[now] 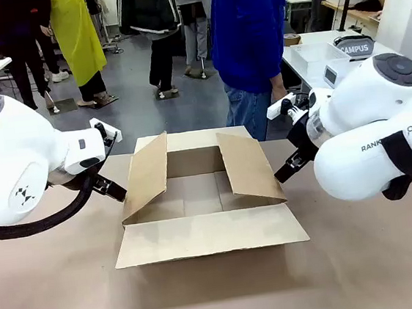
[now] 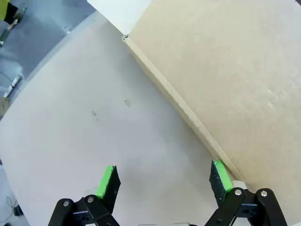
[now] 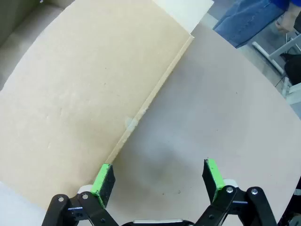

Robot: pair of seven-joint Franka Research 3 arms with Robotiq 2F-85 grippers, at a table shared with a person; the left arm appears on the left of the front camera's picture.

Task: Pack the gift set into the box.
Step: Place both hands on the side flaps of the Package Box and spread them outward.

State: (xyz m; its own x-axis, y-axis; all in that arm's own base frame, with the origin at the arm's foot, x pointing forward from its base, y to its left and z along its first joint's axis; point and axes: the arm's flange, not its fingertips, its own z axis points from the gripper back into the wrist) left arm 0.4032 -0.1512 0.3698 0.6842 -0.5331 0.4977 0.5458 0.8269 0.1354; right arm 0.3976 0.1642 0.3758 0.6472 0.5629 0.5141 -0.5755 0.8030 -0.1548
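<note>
Logging from near edge outward, clock read on front view w/ box at centre.

6 o'clock: box (image 1: 196, 200) sits mid-table (image 1: 365, 263), mouth up. Near flap (image 1: 210, 233) is folded out flat toward the robot, so the front side is out of the way.

9 o'clock: left gripper (image 2: 163, 176) is low by the box's left side, jaws wide, nothing btwn them. Left wrist view has one pad (image 2: 220, 175) right at the edge of the left flap (image 1: 146, 177), the other over bare table. The flap stands up and leans in over the opening.

3 o'clock: right gripper (image 3: 157, 175) mirrors it, spread wide and empty. One pad (image 3: 102, 179) is at the edge of the right flap (image 1: 248, 166), also tilted inward.

Why, prob.: both arms are posted outside the two side flaps to catch or push them back. As they lean now they cover part of the mouth and would foul a gift set going in. Box floor seen btwn flaps is plain cardboard, so packing not yet begun, by my read.

12 o'clock: far flap (image 1: 190, 140) is folded out away from the robot.

1 o'clock, beyond table: person (image 1: 248, 32) in blue top and jeans stands at the far edge.
</note>
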